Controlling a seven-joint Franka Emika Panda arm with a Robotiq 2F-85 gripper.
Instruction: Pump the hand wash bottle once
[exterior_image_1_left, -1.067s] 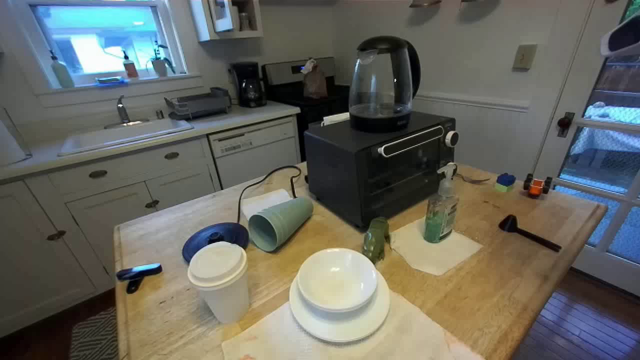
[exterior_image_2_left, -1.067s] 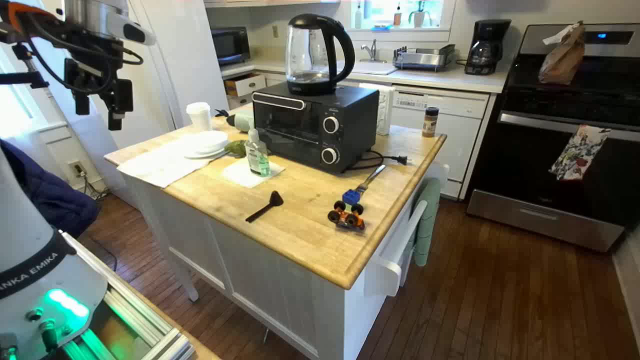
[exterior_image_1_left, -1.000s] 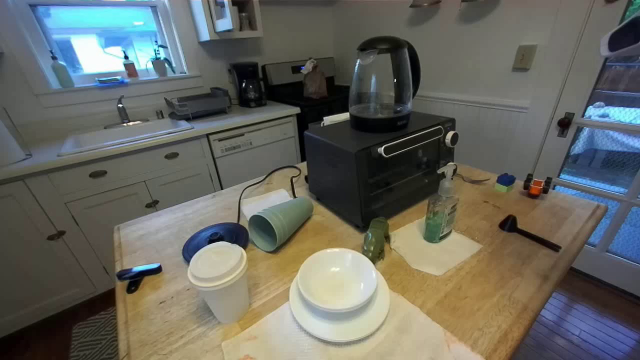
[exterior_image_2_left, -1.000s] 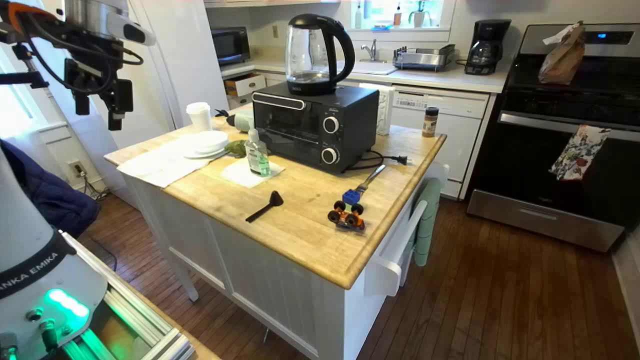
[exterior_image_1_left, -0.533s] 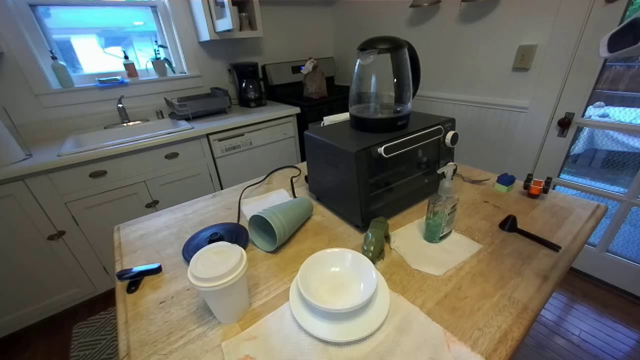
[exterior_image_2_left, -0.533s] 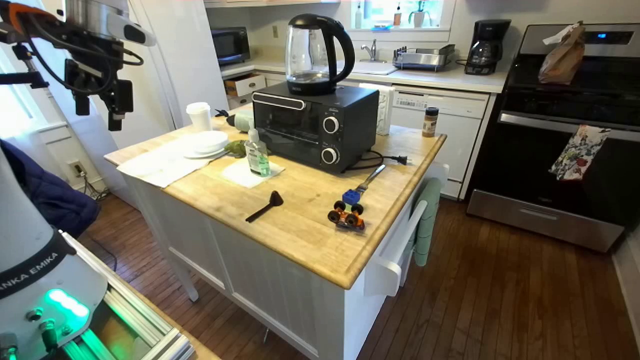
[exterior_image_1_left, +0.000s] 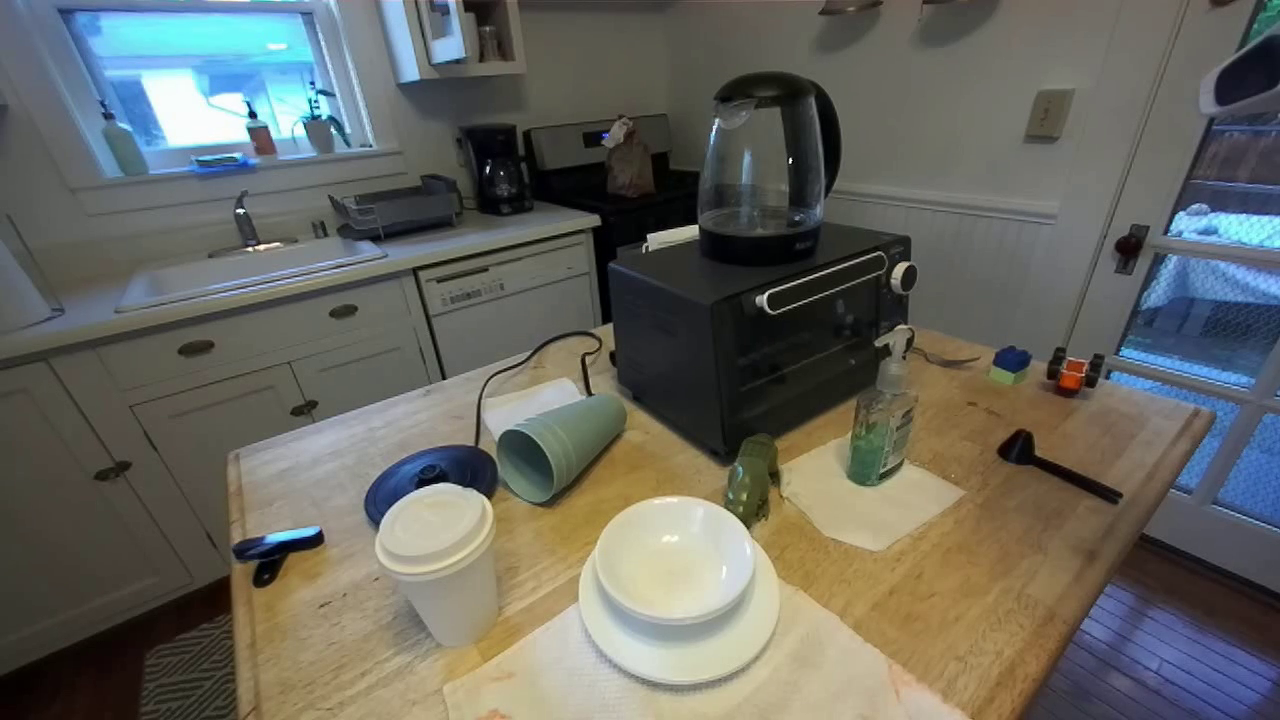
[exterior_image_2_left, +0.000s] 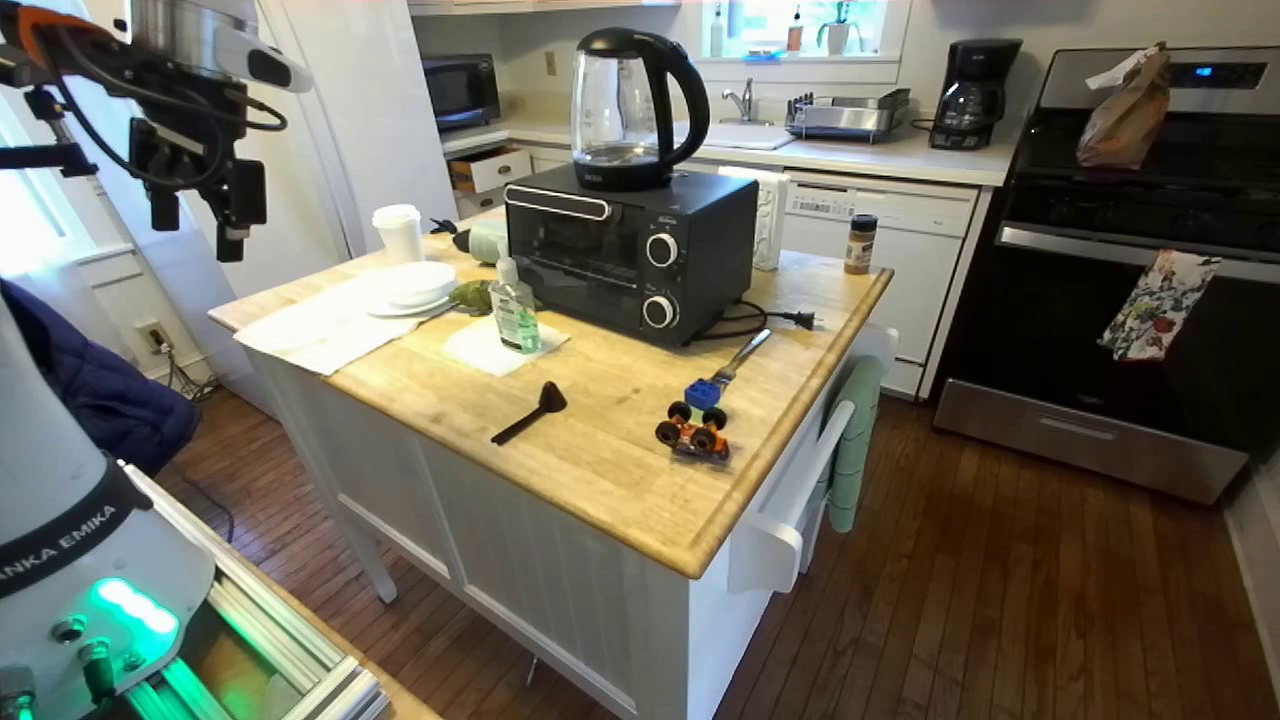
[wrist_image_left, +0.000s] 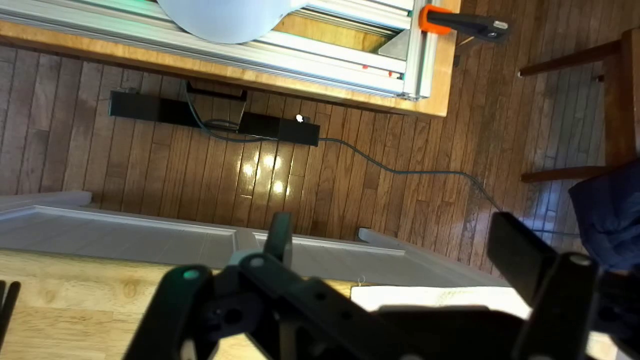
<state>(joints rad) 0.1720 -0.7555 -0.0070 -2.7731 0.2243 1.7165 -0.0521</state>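
Note:
The hand wash bottle (exterior_image_1_left: 882, 435) is a slim clear bottle with green liquid low in it and a pale, clear-looking pump head. It stands upright on a white paper napkin in front of the black oven; it also shows in an exterior view (exterior_image_2_left: 517, 318). The bottle is out of view in the wrist view. My gripper (exterior_image_2_left: 198, 228) hangs in the air at the upper left of that exterior view, higher than the bottle and well apart from it. In the wrist view the gripper (wrist_image_left: 392, 227) has its fingers wide apart with nothing between them.
The black oven (exterior_image_1_left: 670, 340) with a glass kettle (exterior_image_1_left: 765, 175) on top stands right behind the bottle. A small green rounded object (exterior_image_1_left: 752, 482), a white bowl (exterior_image_1_left: 675, 560) on a plate, a black scoop (exterior_image_1_left: 1060, 468), a lidded cup (exterior_image_1_left: 440, 570) and a pale green mug (exterior_image_1_left: 560, 445) lie around.

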